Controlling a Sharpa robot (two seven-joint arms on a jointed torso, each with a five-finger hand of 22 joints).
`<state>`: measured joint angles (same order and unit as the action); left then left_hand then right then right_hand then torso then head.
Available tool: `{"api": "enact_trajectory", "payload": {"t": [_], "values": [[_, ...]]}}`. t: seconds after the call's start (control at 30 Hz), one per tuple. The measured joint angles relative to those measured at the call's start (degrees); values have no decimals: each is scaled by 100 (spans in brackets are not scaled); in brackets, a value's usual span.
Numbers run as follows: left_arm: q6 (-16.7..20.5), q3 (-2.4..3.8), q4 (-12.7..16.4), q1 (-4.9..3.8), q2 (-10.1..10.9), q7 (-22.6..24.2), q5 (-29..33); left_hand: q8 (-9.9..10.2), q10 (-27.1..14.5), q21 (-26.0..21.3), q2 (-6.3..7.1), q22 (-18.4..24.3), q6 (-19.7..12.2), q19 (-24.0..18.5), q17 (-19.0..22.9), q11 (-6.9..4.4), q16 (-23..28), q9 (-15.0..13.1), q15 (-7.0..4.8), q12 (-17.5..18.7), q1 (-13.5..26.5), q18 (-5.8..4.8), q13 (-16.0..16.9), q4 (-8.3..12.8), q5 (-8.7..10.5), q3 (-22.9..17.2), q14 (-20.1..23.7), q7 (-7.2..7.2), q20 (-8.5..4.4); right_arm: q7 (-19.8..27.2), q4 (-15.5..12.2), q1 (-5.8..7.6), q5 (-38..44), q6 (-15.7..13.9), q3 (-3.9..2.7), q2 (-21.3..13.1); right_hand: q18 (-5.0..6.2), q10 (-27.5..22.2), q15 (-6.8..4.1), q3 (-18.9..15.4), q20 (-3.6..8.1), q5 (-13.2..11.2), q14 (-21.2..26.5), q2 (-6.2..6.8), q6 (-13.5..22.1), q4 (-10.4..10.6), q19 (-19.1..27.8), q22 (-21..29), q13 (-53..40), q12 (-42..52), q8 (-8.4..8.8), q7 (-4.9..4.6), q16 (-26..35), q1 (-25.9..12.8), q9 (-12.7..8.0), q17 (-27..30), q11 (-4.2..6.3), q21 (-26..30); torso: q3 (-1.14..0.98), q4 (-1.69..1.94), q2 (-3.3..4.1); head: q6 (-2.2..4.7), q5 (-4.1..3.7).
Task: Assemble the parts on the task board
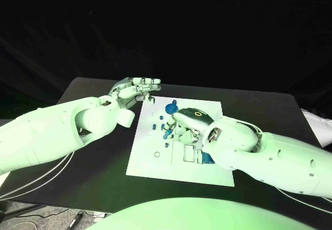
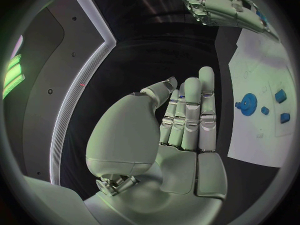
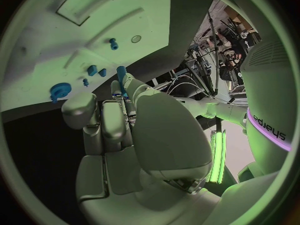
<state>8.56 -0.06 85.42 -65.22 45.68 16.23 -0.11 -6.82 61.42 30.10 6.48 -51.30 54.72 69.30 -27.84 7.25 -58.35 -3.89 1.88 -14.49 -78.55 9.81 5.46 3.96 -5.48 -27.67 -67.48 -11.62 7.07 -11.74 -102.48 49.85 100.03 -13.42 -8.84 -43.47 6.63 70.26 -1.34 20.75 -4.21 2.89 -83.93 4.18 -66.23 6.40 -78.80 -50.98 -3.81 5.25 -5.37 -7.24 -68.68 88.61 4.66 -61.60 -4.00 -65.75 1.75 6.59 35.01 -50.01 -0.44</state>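
Observation:
The white task board [image 1: 159, 163] lies in the middle of the black table. My right hand [image 1: 188, 120] hovers over its far half and pinches a slim blue part [image 3: 122, 79] between its fingertips; the part's tip [image 1: 167, 135] pokes out below the hand. A blue gear [image 1: 171, 109] sits on the board just beyond that hand, and the gear [image 3: 60, 91] also appears in the right wrist view. My left hand [image 1: 137, 88] is at the board's far left corner, off the plate. Its fingers [image 2: 187, 115] are stretched out and hold nothing.
Small blue parts [image 3: 92, 70] lie near the gear, another blue piece [image 3: 113, 44] stands further along the board, and one [image 1: 205, 157] is beside my right forearm. The board [image 2: 250, 135] carries shallow slots and holes. Bare black table [image 1: 90, 182] surrounds the plate.

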Motion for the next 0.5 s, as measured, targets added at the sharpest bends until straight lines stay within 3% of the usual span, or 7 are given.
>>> {"api": "enact_trajectory", "payload": {"t": [0.13, 0.3, 0.5], "values": [[-3, 0, -11, 0, -15, 0, 0, 0, 0, 0, 0, 0, 0, 0, 0, 0, 0, 0, 0, 0, 0, 0, 0, 0, 0, 0, 0, 0, 0, 54, 71, -64, 20, 41, 86, 183, 0, 0, 0, 2, 0, 1, 0, 1, 0, 0, 0, 5, 0, -7, 2, 0, 0, 1, -4, 9, 0, 0, 3, 18, -2, 0, 31], [-6, 0, -31, 1, -40, 0, 1, 0, 0, 0, 0, 0, 0, 0, 0, 0, 0, 0, 0, 0, 0, 0, 0, 0, 0, 0, 0, 0, 0, 108, 219, -134, 93, 147, 198, 375, 0, 0, 0, 53, 0, 1, 0, 16, 1, -25, 0, 7, 1, -30, 16, 0, 0, 15, -5, 11, 0, 0, 7, 10, -1, 0, 79], [-7, 0, -62, 2, -71, 0, 2, 0, 0, 0, 0, 0, 0, 0, -1, 0, 0, 0, 0, 0, 0, 0, 0, 0, 0, 0, 0, 0, 0, 136, 335, -183, 211, 257, 250, 506, 0, 5, 0, 84, 0, -1, 0, 16, 1, -55, 0, 7, 4, -45, 21, 0, 0, 15, -9, 11, -5, 1, 9, 3, -1, 0, 76]]}}
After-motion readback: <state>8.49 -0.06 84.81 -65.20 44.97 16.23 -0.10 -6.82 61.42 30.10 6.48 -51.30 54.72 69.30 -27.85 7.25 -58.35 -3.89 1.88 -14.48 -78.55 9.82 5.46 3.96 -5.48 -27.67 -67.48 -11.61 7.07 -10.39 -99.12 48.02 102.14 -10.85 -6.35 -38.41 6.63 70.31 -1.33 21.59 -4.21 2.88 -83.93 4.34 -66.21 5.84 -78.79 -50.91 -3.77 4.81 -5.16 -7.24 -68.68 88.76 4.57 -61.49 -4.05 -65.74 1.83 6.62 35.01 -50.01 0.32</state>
